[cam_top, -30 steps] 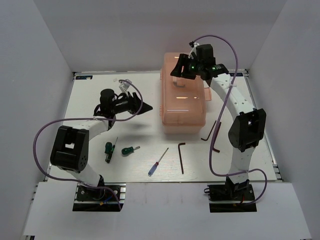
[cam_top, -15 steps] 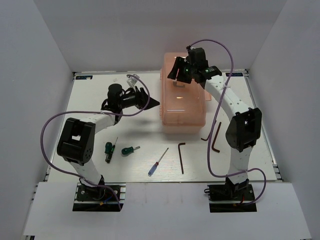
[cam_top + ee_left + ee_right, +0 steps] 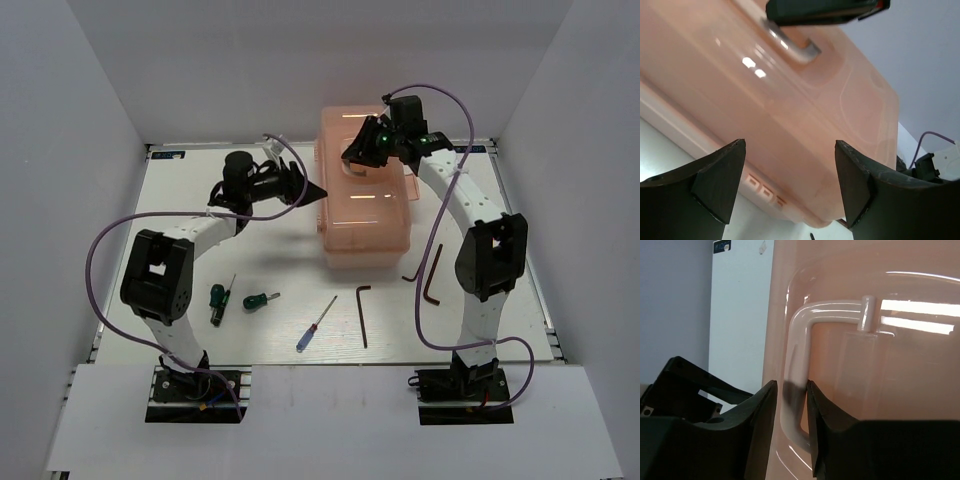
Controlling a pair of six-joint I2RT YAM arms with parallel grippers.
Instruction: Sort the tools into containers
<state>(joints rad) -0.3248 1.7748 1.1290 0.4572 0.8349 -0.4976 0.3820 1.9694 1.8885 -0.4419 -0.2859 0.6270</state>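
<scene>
The salmon-pink toolbox [image 3: 365, 215] stands closed at the back middle of the table, so its containers are hidden under the lid. My right gripper [image 3: 358, 155] is over the lid, and its jaws [image 3: 791, 387] are shut on the white lid handle [image 3: 797, 355]. My left gripper [image 3: 312, 192] hangs open just left of the toolbox, whose side wall [image 3: 790, 100] fills the gap between the fingers [image 3: 722, 175]. The tools lie in front: two green-handled screwdrivers [image 3: 216, 300] [image 3: 260, 298], a blue-handled screwdriver [image 3: 315, 328] and hex keys [image 3: 363, 312] [image 3: 432, 280].
White walls close in the table on three sides. A third hex key [image 3: 415, 270] lies by the toolbox's front right corner. Purple cables loop from both arms. The right gripper's body [image 3: 825, 10] shows above the lid in the left wrist view.
My right jaws have closed on the lid handle. My left gripper has swung right, up to the toolbox's left side, still open.
</scene>
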